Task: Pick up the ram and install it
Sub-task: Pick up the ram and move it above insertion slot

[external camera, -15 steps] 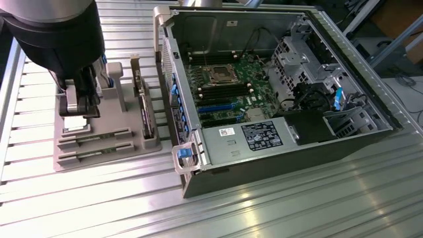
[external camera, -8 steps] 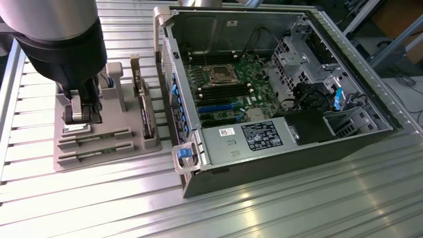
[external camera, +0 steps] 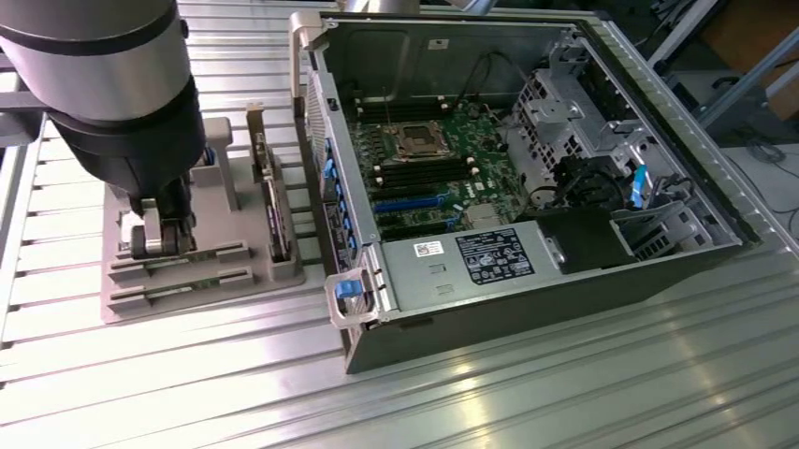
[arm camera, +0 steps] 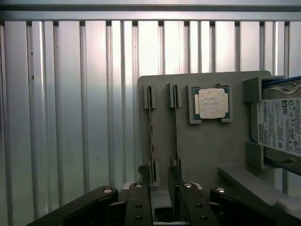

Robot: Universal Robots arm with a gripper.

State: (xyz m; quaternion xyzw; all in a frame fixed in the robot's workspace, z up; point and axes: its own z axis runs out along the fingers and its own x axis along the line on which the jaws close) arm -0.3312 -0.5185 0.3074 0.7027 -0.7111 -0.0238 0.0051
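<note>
The arm points its tool (external camera: 163,245) straight down, jaws spread apart.

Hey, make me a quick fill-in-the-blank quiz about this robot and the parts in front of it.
The grey holder carries ___ ram sticks standing on edge.
The claw at the holder has its jaws ___.
The label on the hard drive reads ___.
Missing words: two; open; Toshiba.

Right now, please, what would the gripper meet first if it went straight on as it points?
Probably a ram stick standing on edge in the grey holder, beyond the open gripper; depth unclear.
</note>
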